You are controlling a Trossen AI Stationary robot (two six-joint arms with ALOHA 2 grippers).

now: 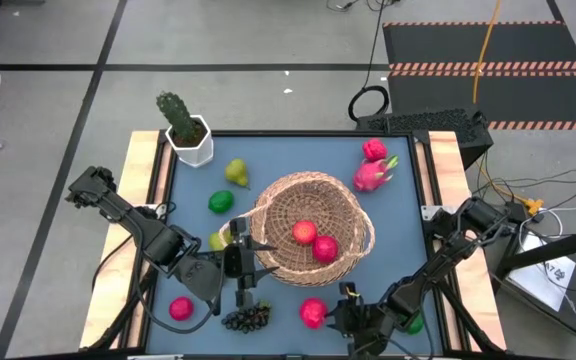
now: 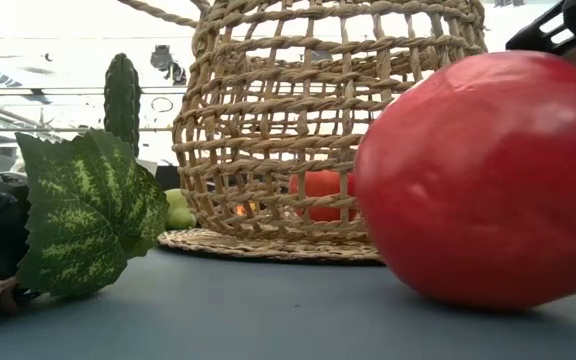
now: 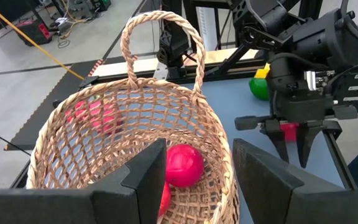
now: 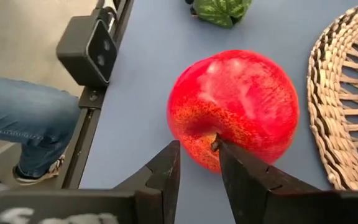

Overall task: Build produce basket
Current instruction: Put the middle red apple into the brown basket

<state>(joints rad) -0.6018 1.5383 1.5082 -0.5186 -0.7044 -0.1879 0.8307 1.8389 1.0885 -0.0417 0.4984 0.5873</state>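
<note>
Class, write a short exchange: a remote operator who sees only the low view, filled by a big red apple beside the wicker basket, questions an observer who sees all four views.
Operator: Is a gripper close to this apple?
Observer: Yes. The right gripper is right at the stem end of the apple.
Operator: And where is the left gripper?
Observer: The left gripper is part open, well above the rim of the basket.
</note>
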